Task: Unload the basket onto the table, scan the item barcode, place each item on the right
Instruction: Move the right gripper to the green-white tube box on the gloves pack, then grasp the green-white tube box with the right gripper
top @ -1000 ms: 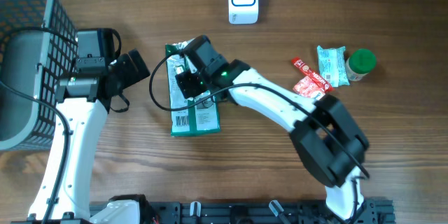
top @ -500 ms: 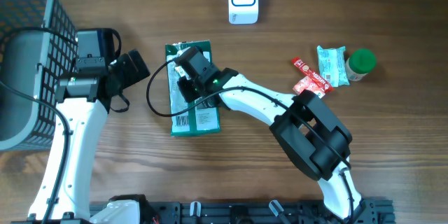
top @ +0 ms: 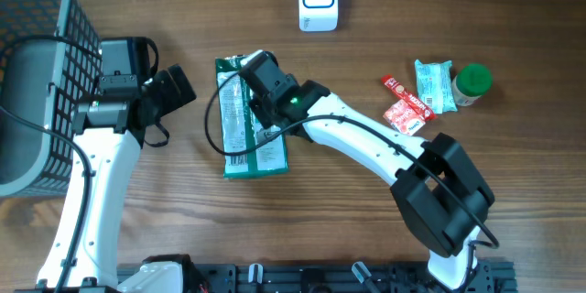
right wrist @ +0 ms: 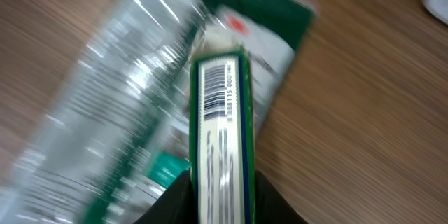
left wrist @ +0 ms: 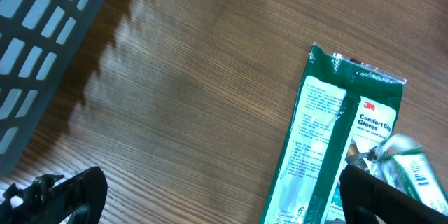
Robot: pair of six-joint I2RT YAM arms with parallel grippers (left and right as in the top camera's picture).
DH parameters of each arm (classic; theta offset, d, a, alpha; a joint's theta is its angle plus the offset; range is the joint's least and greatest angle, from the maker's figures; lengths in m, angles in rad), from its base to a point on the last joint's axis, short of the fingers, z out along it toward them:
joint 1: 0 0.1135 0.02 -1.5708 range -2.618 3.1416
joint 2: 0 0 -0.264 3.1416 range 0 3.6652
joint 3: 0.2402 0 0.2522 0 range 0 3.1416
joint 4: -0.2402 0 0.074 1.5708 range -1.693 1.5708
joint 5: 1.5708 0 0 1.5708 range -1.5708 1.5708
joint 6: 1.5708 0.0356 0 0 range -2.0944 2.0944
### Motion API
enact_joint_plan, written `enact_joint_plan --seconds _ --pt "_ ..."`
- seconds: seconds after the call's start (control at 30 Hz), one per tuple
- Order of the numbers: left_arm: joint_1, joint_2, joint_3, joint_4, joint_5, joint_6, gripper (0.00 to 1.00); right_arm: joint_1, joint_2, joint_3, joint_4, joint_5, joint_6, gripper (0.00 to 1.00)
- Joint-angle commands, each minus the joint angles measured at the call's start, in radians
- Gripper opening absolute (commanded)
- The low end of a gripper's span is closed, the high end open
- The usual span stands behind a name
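The item is a narrow green-and-white box whose barcode faces the right wrist camera. My right gripper is shut on its lower end, one finger on each side. Overhead, this gripper hovers over the top end of a flat green glove pack lying on the table. The left wrist view shows the box blurred above that pack. My left gripper is open and empty over bare wood, to the left of the pack. A white scanner stands at the far middle.
A grey mesh basket fills the far left corner, beside the left arm. At the right lie a red sachet, a teal packet and a green-lidded bottle.
My right gripper's jaws have closed on the box over the glove pack, and the right arm has swung while doing so. The left arm has not moved.
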Motion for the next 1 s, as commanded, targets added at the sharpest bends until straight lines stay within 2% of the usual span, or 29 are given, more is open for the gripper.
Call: enact_joint_plan --seconds 0.0,0.13,0.27,0.57,0.7,0.8,0.97 --pt "0.005 0.002 0.005 0.002 -0.009 0.011 1.00 -0.005 0.017 -0.026 -0.041 0.195 -0.072 0.27" --pt "0.005 0.002 0.005 0.002 -0.009 0.011 1.00 -0.006 0.035 -0.113 0.026 0.275 -0.104 0.27" --pt "0.005 0.002 0.005 0.002 -0.009 0.011 1.00 -0.006 0.039 -0.165 0.058 0.225 -0.113 0.27" --pt "0.005 0.002 0.005 0.002 -0.009 0.011 1.00 -0.006 -0.001 -0.160 0.022 0.153 -0.122 0.45" --pt "0.005 0.002 0.005 0.002 -0.009 0.011 1.00 -0.006 -0.056 -0.160 0.019 -0.052 -0.227 0.51" --pt "0.005 0.002 0.005 0.002 -0.009 0.011 1.00 -0.009 -0.097 -0.159 0.027 -0.067 -0.204 0.52" --pt "0.005 0.002 0.005 0.002 -0.009 0.011 1.00 -0.069 -0.172 -0.158 0.035 -0.072 -0.087 0.52"
